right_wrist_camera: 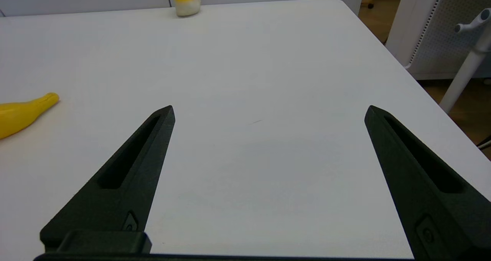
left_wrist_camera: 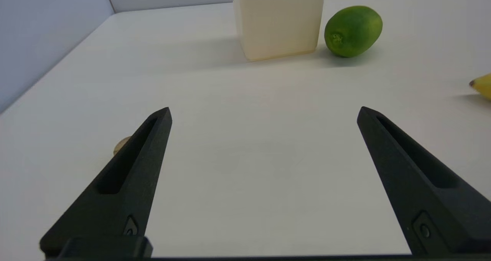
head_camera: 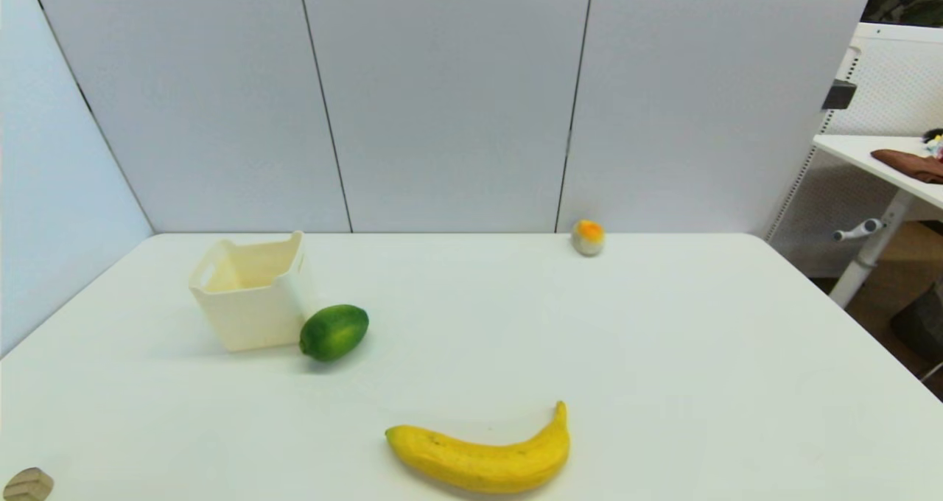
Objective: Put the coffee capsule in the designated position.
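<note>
The coffee capsule [head_camera: 28, 484] sits at the tabletop's [head_camera: 663, 354] near left corner; both tools, left [left_wrist_camera: 264, 113] and right [right_wrist_camera: 269, 111], hover spread, holding nothing

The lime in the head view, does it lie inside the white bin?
No, the lime lies on the table just outside the white bin, against its lower corner.

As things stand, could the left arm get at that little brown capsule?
Probably yes: the coffee capsule sits on open table beside the left gripper, whose fingers are spread, nothing between them.
</note>
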Tool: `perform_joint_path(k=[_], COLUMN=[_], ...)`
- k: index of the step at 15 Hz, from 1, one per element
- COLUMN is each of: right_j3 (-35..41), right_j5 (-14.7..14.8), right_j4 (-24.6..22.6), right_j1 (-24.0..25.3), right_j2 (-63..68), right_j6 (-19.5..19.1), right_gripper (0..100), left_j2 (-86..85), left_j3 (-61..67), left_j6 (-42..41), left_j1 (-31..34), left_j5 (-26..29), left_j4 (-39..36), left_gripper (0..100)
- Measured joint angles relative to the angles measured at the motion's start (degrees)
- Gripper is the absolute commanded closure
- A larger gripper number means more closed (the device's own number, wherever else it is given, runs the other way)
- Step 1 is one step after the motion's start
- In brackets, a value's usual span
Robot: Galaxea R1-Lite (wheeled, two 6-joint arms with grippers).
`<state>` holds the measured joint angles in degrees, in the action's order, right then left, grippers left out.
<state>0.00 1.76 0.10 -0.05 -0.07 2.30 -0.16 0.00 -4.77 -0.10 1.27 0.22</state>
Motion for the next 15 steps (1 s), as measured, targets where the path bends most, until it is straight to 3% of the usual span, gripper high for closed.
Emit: perform_joint_path(k=[3,15], right_j3=[0.00,0.00], right_j5=[0.00,0.30], right_j4=[0.00,-0.05], right_j1=[-0.02,0.00], right_j2=[0.00,0.00], right_j6=[-0.02,0.23], right_gripper=[0,0], left_j2=[0.02,0.02], left_j3=[0.00,0.00], left_j6=[4.67,4.77], left_j1=[0.00,0.00], left_j5=[-1.22,-1.27], left_j4=[-0.17,-0.22], left_gripper=[0,0])
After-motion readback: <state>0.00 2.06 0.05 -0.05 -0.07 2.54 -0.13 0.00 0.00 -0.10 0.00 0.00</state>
